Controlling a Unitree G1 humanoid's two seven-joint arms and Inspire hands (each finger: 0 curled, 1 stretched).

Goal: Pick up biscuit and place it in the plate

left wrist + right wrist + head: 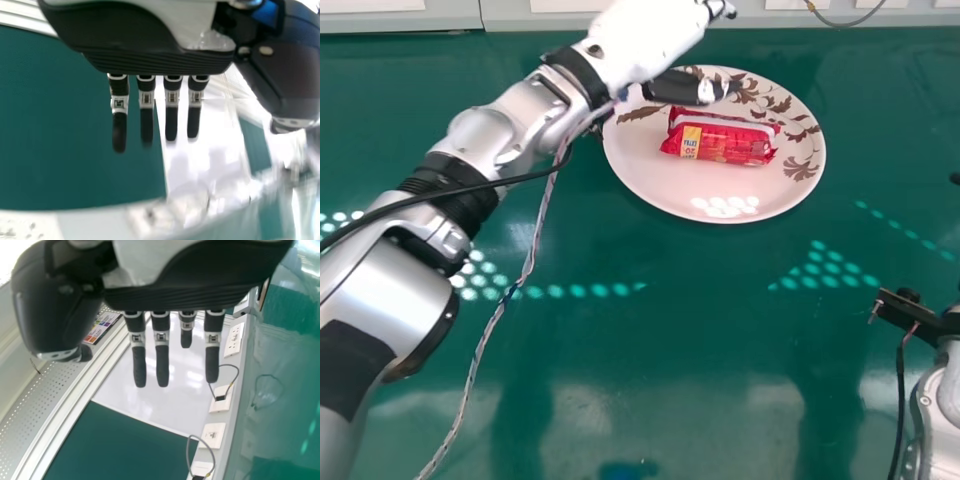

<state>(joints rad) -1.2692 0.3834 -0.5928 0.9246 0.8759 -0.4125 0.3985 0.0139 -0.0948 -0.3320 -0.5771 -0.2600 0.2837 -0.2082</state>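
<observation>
Biscuit (725, 138): placed inside plate (665, 180), on table (710, 330)
Above plate rim: left robot hand (642, 38), fingers opened — thumb (670, 88) is held near biscuit
Cable (533, 248): hung along left arm (483, 140)
Right robot hand (212, 365): fingers straightened also

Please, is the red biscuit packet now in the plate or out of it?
In the plate. The red packet lies on its side within the rim of the plate.
</observation>
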